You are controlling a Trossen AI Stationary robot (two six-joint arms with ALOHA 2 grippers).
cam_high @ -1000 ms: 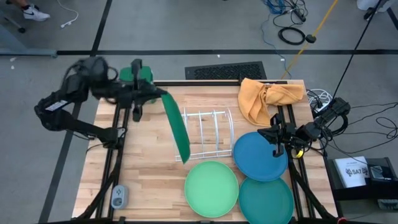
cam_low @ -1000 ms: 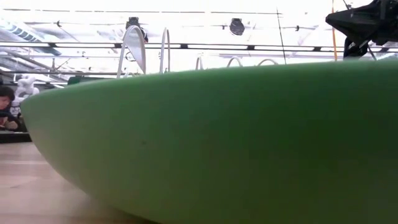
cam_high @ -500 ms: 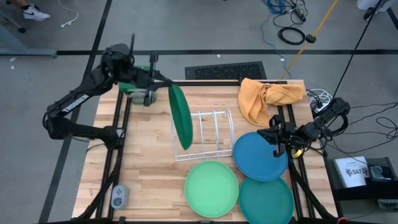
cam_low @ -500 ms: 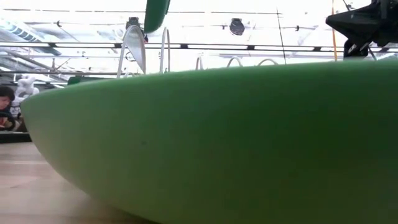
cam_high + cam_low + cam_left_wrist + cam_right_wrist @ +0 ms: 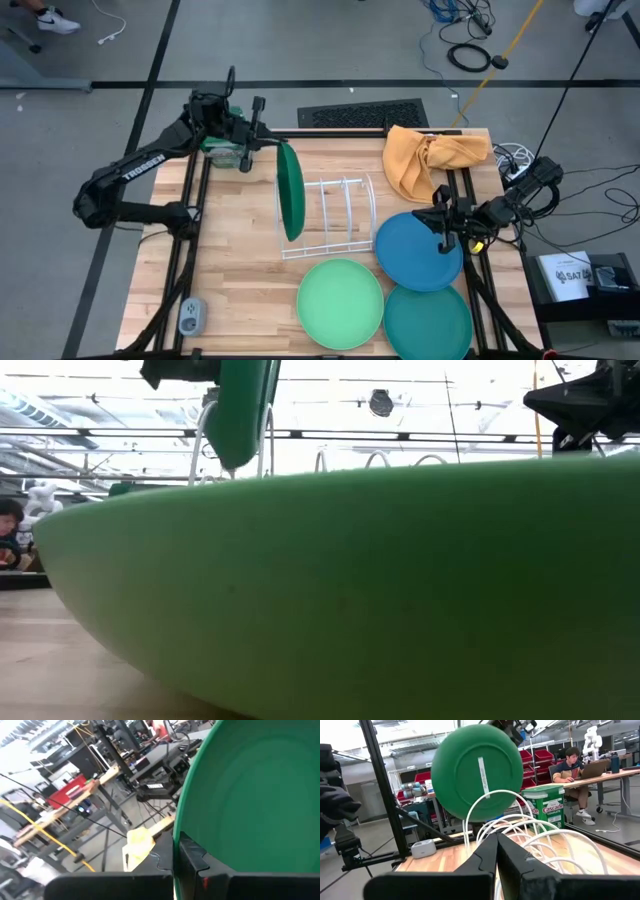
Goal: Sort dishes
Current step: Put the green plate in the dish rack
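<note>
Pinching the dark green plate (image 5: 290,190) by its far rim, the left gripper (image 5: 262,143) holds it on edge, long axis near-to-far, over the white wire rack's (image 5: 335,217) left end, while the right gripper (image 5: 443,216), fingers pressed together, waits above the blue plate (image 5: 415,255).

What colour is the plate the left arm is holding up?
Dark green plate, clearest in the high view.
</note>
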